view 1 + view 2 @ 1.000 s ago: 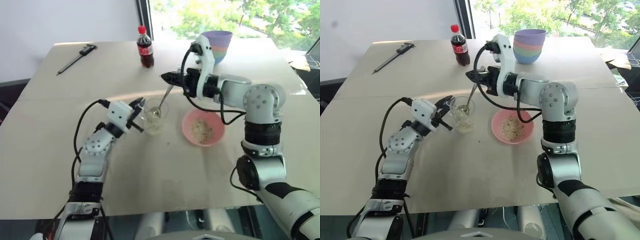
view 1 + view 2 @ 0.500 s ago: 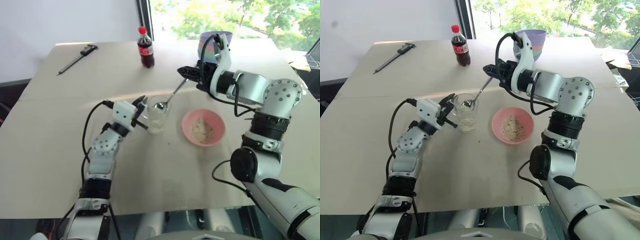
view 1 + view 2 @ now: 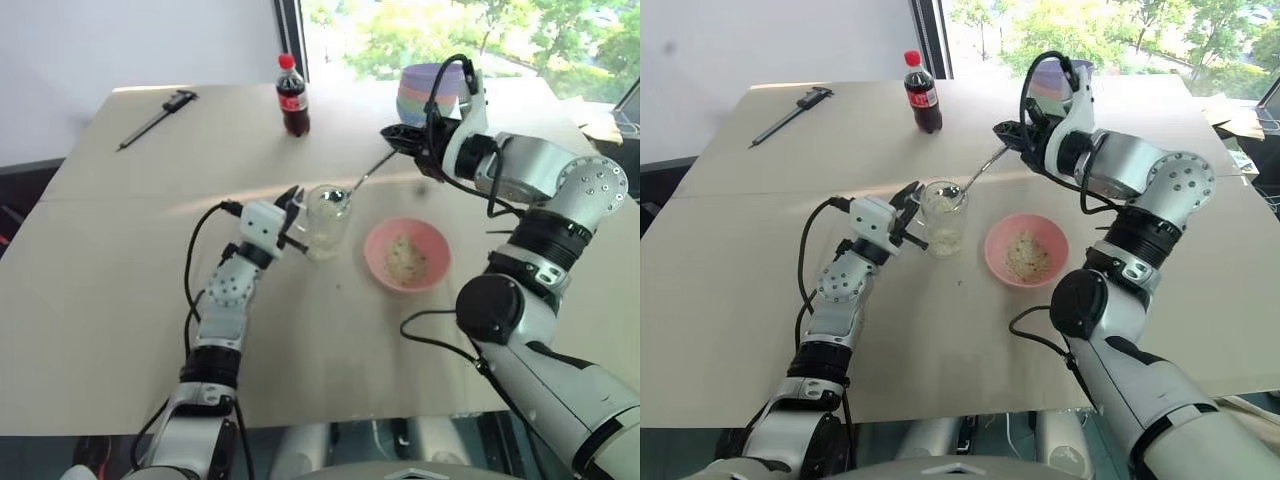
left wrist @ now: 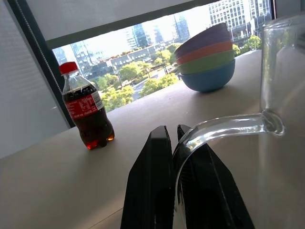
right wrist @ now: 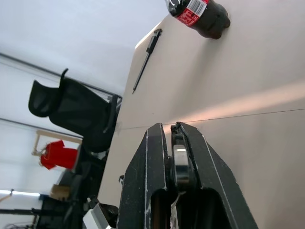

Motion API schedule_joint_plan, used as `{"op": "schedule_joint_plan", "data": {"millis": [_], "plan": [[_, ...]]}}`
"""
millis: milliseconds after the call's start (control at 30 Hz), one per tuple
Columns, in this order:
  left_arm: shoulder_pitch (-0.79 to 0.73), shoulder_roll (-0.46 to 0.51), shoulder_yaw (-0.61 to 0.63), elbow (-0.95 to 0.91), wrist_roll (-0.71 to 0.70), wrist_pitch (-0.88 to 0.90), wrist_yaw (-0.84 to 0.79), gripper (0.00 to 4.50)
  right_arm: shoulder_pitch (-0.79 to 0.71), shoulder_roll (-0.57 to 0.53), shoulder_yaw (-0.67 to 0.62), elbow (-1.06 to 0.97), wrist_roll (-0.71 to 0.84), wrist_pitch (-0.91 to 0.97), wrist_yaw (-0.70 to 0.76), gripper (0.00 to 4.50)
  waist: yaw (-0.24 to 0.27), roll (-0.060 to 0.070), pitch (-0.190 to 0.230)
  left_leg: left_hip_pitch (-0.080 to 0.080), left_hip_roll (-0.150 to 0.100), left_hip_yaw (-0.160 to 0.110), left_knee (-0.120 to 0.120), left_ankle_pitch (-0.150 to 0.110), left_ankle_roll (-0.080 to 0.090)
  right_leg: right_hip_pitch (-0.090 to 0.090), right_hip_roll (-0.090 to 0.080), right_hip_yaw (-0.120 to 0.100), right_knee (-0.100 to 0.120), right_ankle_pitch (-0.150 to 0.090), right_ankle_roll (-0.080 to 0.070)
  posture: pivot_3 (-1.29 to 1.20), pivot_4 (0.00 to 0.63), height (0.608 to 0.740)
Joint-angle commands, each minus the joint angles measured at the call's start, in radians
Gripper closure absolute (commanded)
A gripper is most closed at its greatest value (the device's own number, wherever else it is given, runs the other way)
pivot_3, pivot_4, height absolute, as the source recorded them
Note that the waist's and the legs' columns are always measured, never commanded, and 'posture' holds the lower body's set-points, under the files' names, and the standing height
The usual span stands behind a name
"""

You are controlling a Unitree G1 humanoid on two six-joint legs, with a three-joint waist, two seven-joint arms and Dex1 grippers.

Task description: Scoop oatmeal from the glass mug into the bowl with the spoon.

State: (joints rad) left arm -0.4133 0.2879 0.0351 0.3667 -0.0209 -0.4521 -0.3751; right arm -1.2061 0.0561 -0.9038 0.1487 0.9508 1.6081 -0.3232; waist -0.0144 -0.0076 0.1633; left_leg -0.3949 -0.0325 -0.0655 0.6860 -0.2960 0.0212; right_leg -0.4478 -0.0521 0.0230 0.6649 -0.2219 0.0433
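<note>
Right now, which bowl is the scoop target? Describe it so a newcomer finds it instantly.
On the beige table, look just right of the glass mug near the middle. The bowl sits there alone: shallow, pink, with oatmeal inside. The stack of bowls at the far edge by the window is multicoloured and nested; this one is single.

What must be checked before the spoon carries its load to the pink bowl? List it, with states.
1. Right gripper shut on the spoon handle: ok.
2. Left gripper shut on the glass mug handle: ok.
3. Spoon tip at the mug's rim: ok.
4. Oatmeal on the spoon: cannot tell.
5. Bowl beside the mug, upright, already holding oatmeal: ok.
6. Cola bottle and stacked bowls off the path: ok.
</note>
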Motion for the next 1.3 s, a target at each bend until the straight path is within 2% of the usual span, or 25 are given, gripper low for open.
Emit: {"op": "schedule_joint_plan", "data": {"millis": [33, 500, 733, 1033, 1300], "plan": [[-0.005, -0.004, -0.008, 0.011, 0.012, -0.027, 0.01, 4.47, -0.008, 0.002, -0.025, -0.019, 0.065, 0.006, -0.031, 4.5, -0.001, 0.0, 0.0, 0.0, 0.0, 0.0, 0.0, 0.0, 0.0, 0.0, 0.0, 0.0, 0.0, 0.0, 0.0, 0.0, 0.15, 0.74], [0.0, 0.006, -0.007, 0.024, 0.002, -0.035, 0.004, 4.47, 0.015, 0.004, -0.067, 0.027, 0.314, 0.004, -0.196, 4.5, -0.002, 0.0, 0.0, 0.0, 0.0, 0.001, 0.0, 0.0, 0.0, 0.0, 0.001, 0.0, 0.0, 0.0, 0.0, 0.0, 0.15, 0.74], [0.0, 0.013, 0.001, 0.036, -0.002, -0.032, 0.006, 4.47, 0.074, -0.099, -0.055, 0.091, 0.499, -0.039, -0.268, 4.5, -0.002, 0.0, 0.0, 0.0, 0.0, 0.001, 0.0, 0.0, 0.001, 0.0, 0.001, 0.0, 0.0, 0.0, 0.0, 0.0, 0.15, 0.74], [0.007, 0.025, 0.012, 0.05, -0.011, -0.031, 0.005, 4.47, 0.31, -0.32, 0.216, 0.051, 0.987, -0.284, -0.436, 4.5, -0.015, 0.0, 0.0, 0.001, 0.002, 0.003, 0.0, -0.001, 0.006, 0.001, 0.001, 0.002, 0.0, 0.0, 0.0, 0.0, 0.15, 0.74], [0.019, 0.054, 0.022, 0.063, -0.023, -0.033, 0.001, 4.47, 0.46, -0.463, 0.357, -0.035, 1.013, -0.403, -0.381, 4.5, -0.026, 0.001, -0.001, 0.002, 0.002, 0.005, 0.0, -0.001, 0.007, 0.002, 0.001, 0.004, -0.001, 0.001, 0.002, 0.0, 0.15, 0.74]]}}
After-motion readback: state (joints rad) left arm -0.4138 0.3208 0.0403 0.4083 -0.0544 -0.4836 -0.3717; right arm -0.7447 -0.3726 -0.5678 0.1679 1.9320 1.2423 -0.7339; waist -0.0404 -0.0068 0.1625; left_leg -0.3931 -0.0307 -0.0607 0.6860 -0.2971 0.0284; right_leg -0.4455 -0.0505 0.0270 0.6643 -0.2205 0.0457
